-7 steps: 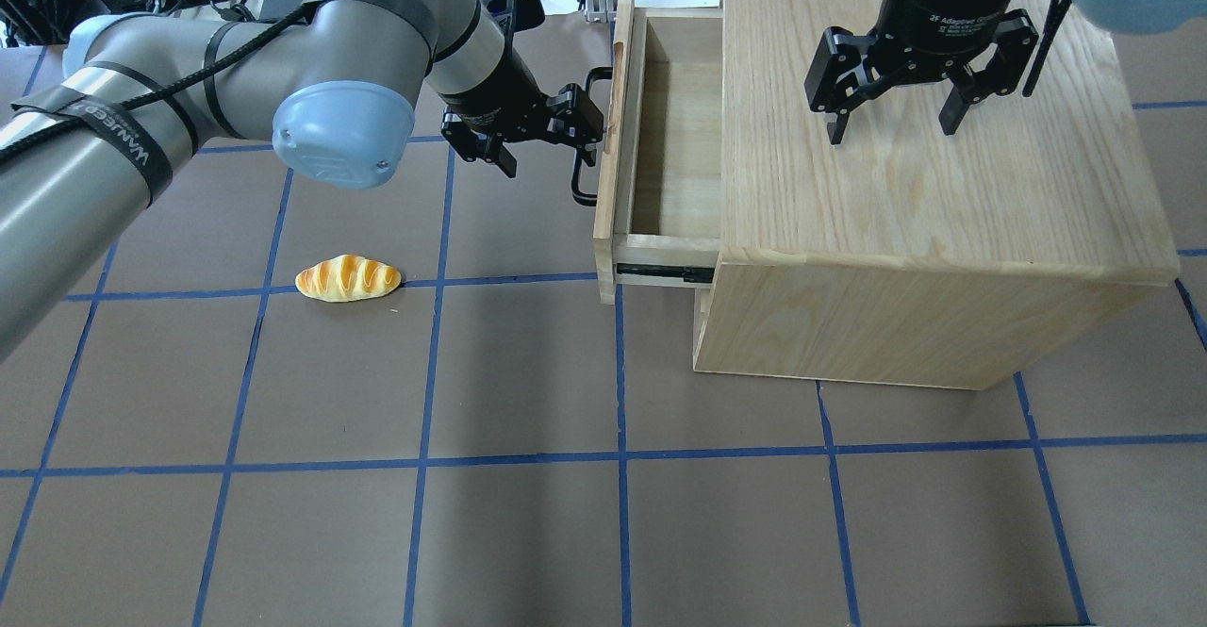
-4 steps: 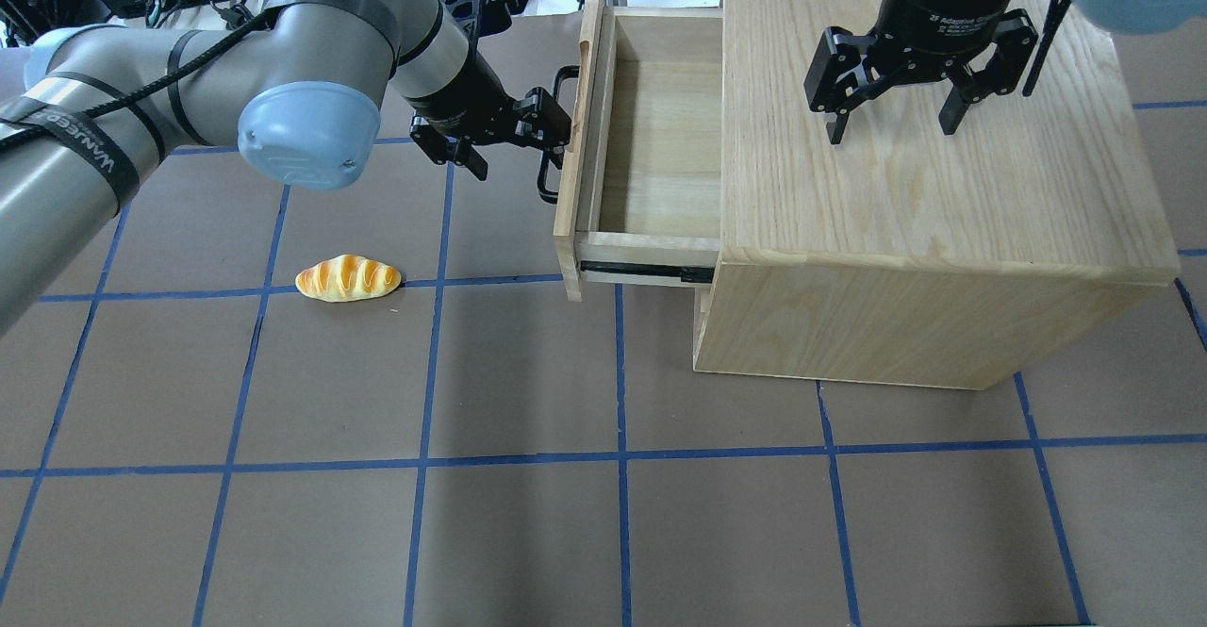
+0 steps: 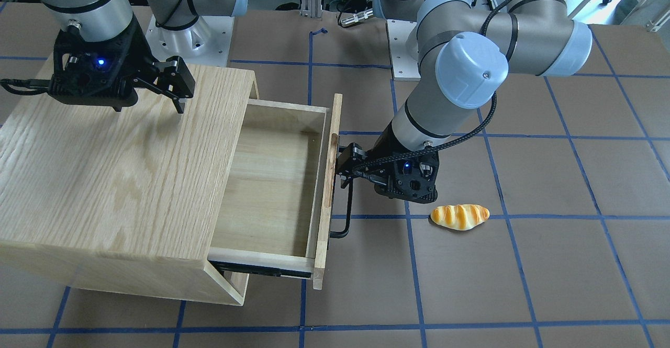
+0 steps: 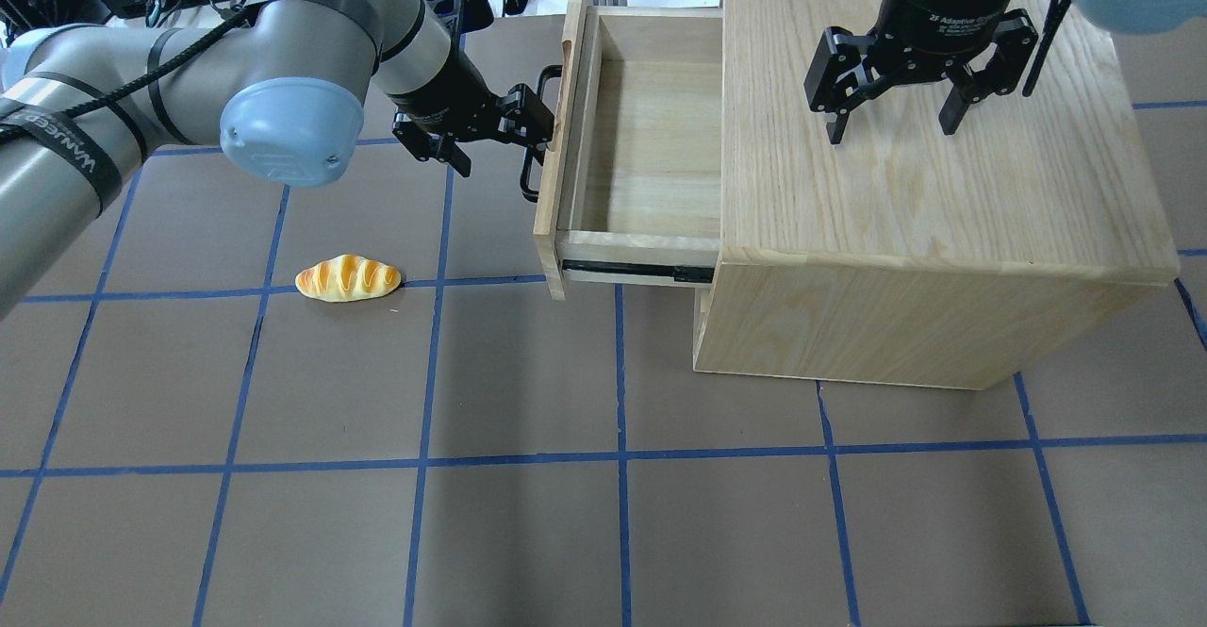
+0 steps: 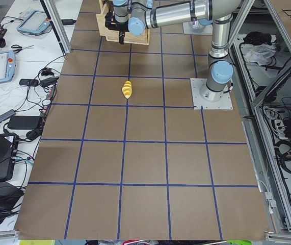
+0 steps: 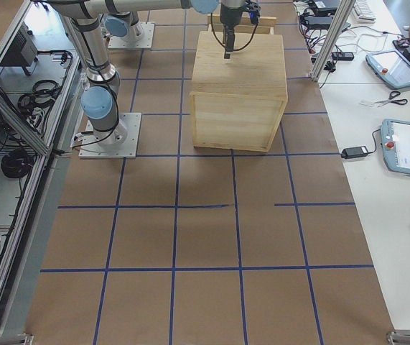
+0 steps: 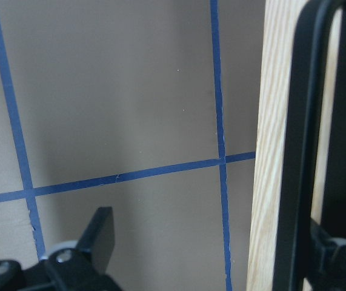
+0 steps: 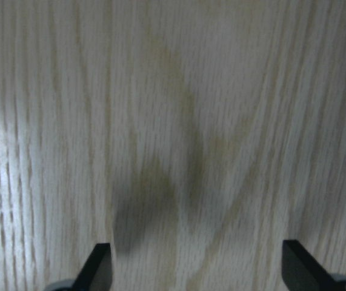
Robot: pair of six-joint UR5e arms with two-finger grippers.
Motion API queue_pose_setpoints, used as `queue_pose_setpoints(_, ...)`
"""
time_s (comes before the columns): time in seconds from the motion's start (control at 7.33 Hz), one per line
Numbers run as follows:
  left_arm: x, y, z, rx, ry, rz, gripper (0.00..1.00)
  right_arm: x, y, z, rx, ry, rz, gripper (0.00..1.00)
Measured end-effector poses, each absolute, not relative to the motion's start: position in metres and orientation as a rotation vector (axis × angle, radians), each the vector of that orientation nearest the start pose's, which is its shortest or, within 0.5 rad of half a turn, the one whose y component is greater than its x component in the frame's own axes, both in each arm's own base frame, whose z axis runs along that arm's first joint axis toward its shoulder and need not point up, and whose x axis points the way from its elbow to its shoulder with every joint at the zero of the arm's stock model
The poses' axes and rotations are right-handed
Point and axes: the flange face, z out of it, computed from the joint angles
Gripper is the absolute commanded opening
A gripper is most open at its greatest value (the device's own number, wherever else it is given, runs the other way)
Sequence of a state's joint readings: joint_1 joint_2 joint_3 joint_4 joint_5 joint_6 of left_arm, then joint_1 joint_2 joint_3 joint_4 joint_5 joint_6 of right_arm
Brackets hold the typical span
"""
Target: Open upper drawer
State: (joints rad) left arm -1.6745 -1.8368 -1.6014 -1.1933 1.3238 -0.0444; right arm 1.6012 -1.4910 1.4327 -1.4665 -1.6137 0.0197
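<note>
As L fingers (image 4: 457, 157) straddle handle (image 4: 526, 179), upper drawer (image 4: 551, 222)'s slid further out.

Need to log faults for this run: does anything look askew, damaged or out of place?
Nothing looks damaged or spilled. The drawer sits pulled out and square to the cabinet, with the left gripper at its handle. The only stray item is a bread roll lying alone on the table.

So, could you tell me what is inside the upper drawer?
The upper drawer shows only its bare wooden floor; its rear part is hidden under the cabinet top.
</note>
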Motion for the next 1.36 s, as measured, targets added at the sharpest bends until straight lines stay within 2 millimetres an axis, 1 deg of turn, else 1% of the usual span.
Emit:
queue_pose_setpoints(0.41, -0.215, -0.571, 0.369, 0.107, 3.366, -0.057, 1.0, 0.145, -0.516, 0.505, -0.018, 3.185, 0.072, 1.0)
queue_pose_setpoints(1.09, -0.208, -0.568, 0.381, 0.089, 3.342, -0.034, 1.0, 0.145, -0.516, 0.505, -0.019, 3.185, 0.072, 1.0)
queue_pose_setpoints(1.36, -0.208, -0.566, 0.38, 0.086, 3.34, -0.014, 1.0, 0.145, -0.516, 0.505, -0.018, 3.185, 0.072, 1.0)
